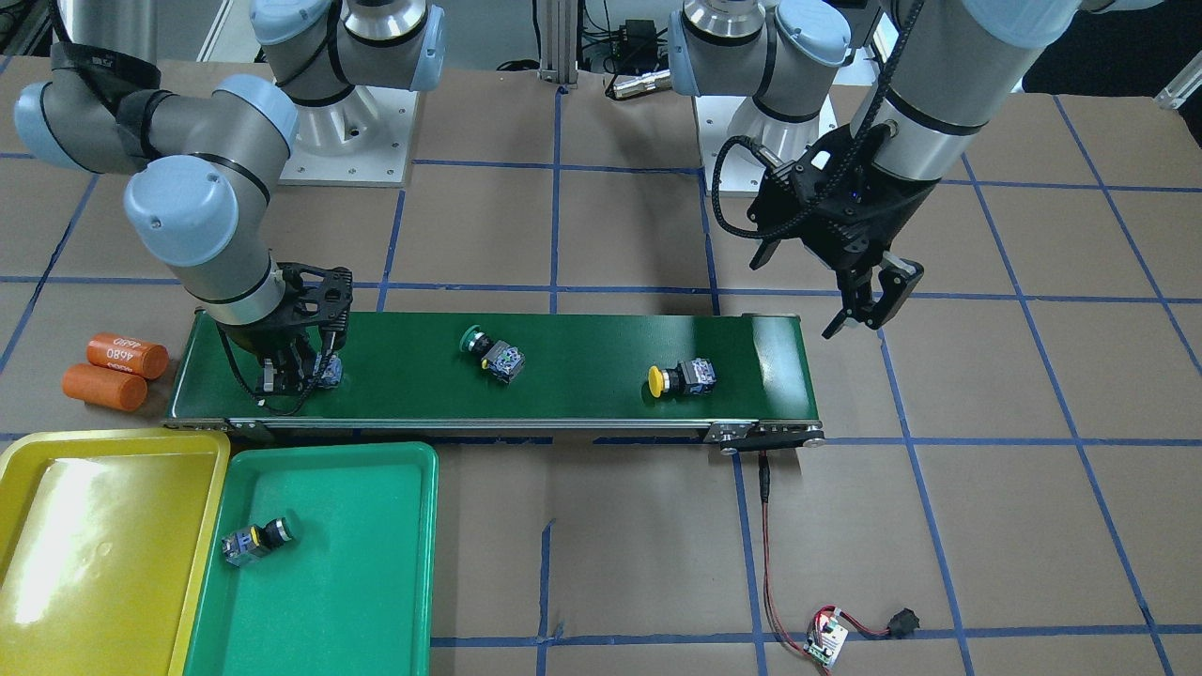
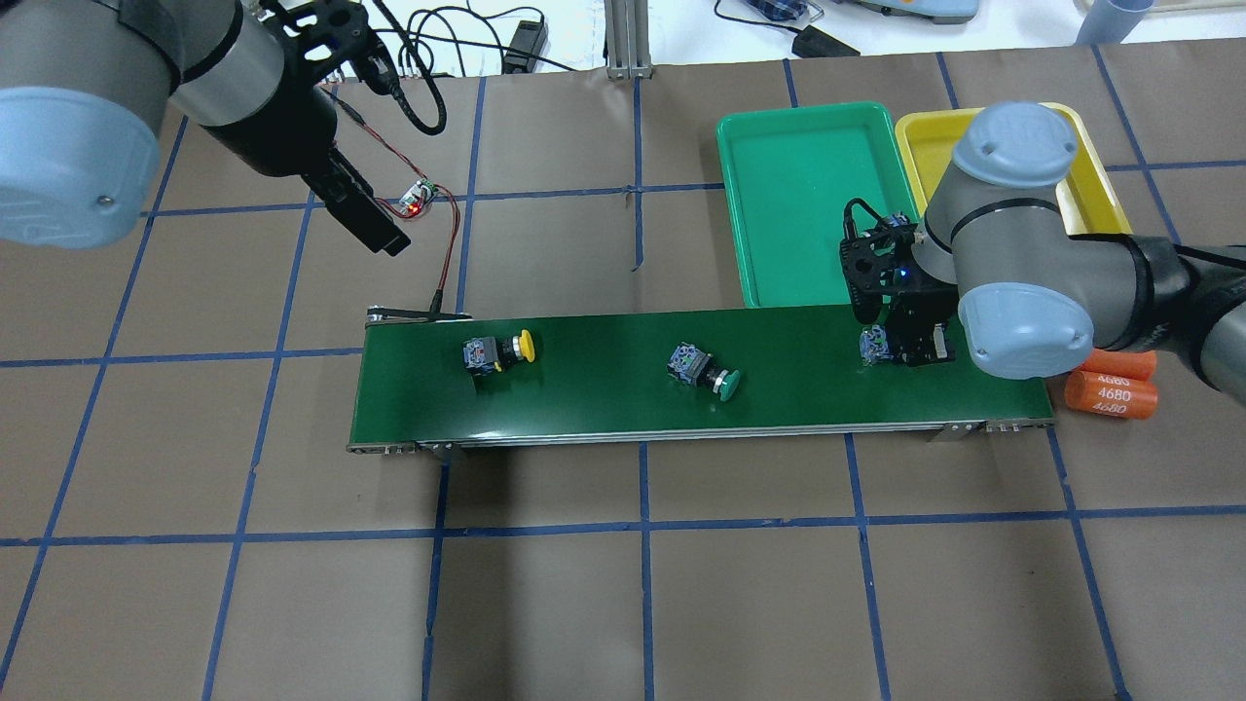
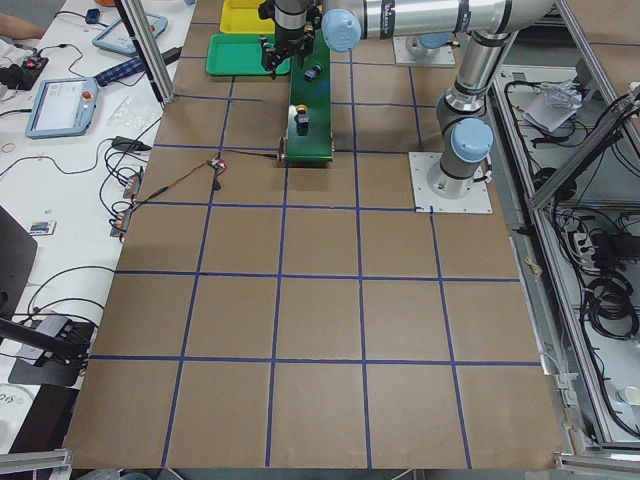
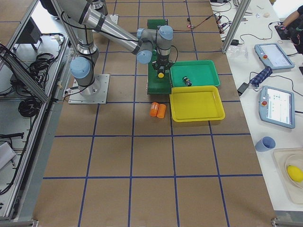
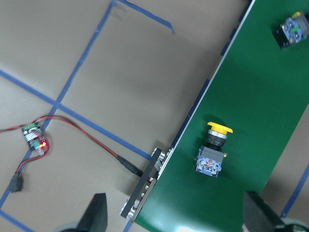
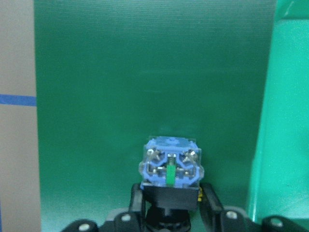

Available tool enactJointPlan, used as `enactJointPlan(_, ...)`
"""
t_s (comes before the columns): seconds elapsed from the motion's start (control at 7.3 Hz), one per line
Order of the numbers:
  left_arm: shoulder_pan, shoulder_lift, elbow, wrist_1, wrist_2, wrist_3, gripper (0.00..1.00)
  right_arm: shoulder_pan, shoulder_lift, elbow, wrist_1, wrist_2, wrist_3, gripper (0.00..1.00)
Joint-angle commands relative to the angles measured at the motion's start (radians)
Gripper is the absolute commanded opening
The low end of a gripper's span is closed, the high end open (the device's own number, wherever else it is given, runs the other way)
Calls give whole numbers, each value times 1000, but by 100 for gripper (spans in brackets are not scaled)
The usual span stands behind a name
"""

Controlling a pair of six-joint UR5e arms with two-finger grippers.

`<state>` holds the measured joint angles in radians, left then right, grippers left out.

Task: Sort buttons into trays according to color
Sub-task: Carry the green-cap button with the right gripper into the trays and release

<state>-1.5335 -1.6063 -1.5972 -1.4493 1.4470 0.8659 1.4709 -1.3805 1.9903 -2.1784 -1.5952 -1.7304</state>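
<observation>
My right gripper (image 1: 299, 372) (image 6: 169, 215) is shut on a button (image 6: 171, 166) by its black collar, low over the right end of the conveyor belt (image 1: 582, 399). The button's blue contact block points outward, and its cap looks yellow in the exterior right view (image 4: 161, 74). A green button (image 1: 493, 354) (image 2: 703, 370) lies mid-belt. A yellow button (image 1: 681, 378) (image 2: 498, 350) (image 5: 212, 150) lies near the belt's left end. One more button (image 1: 255, 542) lies in the green tray (image 1: 376, 453). The yellow tray (image 1: 28, 453) beside it holds nothing. My left gripper (image 1: 869, 305) (image 2: 365, 219) is open and empty, above the table off the belt's left end.
Two orange cylinders (image 1: 117, 371) (image 2: 1110, 385) marked 4680 lie off the belt's right end, near the yellow tray. A small circuit board (image 1: 826, 643) (image 5: 35, 140) with red wires lies on the table off the belt's long tray-side edge, near its left end, wired to the belt frame.
</observation>
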Motion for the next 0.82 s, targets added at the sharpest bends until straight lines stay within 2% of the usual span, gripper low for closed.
enactJointPlan(0.0,-3,-4,29,-75,87,-395,100,-17,82,-149,-11,6,2,0)
enactJointPlan(0.27,-8,34,4,-100,99,-534,100,-102,240,-324,-8,12,-15,0)
enactJointPlan(0.41,-8,42,0,-109,107,-665,100,-145,321,-370,-33,18,-52,0)
enactJointPlan(0.55,-8,42,0,-111,137,-783,100,-168,333,-373,-46,32,-101,21)
enactJointPlan(0.69,-8,45,5,-111,139,-789,100,-172,336,-367,-46,32,-112,99)
